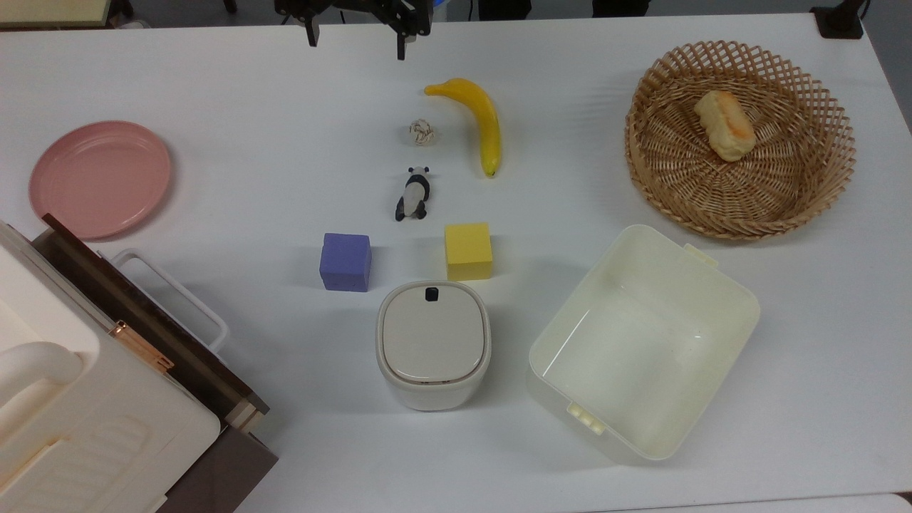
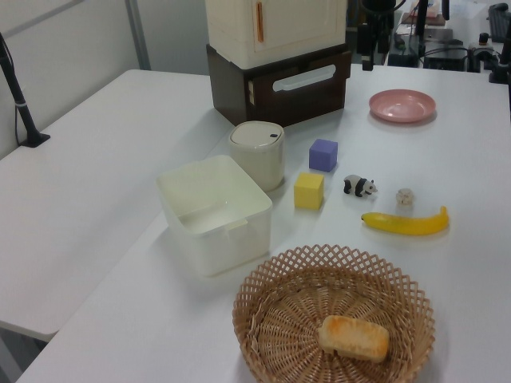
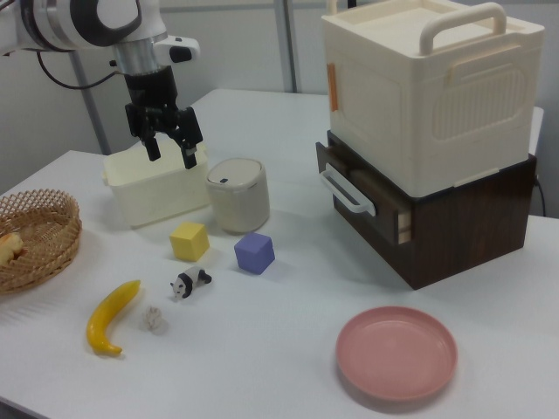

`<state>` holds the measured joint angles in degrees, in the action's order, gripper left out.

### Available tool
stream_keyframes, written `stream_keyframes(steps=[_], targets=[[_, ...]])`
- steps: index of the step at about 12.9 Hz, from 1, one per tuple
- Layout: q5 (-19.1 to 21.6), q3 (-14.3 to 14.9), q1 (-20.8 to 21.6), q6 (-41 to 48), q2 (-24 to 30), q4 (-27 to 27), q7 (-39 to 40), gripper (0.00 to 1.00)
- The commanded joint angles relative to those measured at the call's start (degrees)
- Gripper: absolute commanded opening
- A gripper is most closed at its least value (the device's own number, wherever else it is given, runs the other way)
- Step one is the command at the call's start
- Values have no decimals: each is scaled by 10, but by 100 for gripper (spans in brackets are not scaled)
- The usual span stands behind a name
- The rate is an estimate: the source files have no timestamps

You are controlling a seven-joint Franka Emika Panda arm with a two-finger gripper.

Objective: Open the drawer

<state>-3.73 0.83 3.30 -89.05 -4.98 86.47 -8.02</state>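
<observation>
On the white tabletop (image 2: 96, 183), the dark brown drawer (image 2: 297, 86) with its white loop handle (image 2: 303, 78) sits far back under a cream plastic case (image 2: 275, 28). Nearer lie a lidded cream container (image 2: 257, 154), purple block (image 2: 322, 155), yellow block (image 2: 308, 191), panda figurine (image 2: 360, 186), banana (image 2: 405, 222) and open cream tub (image 2: 214, 212). Nearest, a wicker basket (image 2: 275, 315) holds a bread roll (image 2: 354, 337); a pink plate (image 2: 402, 105) lies far right.

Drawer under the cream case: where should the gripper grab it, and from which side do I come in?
Take the drawer by its white loop handle. It stands off the dark front panel, leaving a gap for a finger behind the bar. Probably best to approach from the table side facing the panel, the right view's left, with the open gripper straddling the bar mid-span, then pull straight outward.
</observation>
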Motion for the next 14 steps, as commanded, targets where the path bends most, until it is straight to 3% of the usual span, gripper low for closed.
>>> stream_keyframes(steps=[1, 14], targets=[[-1, 1, 5, -17, 1, 9, -6, 100], [-1, -4, 7, -17, -6, 3, 2, 100]])
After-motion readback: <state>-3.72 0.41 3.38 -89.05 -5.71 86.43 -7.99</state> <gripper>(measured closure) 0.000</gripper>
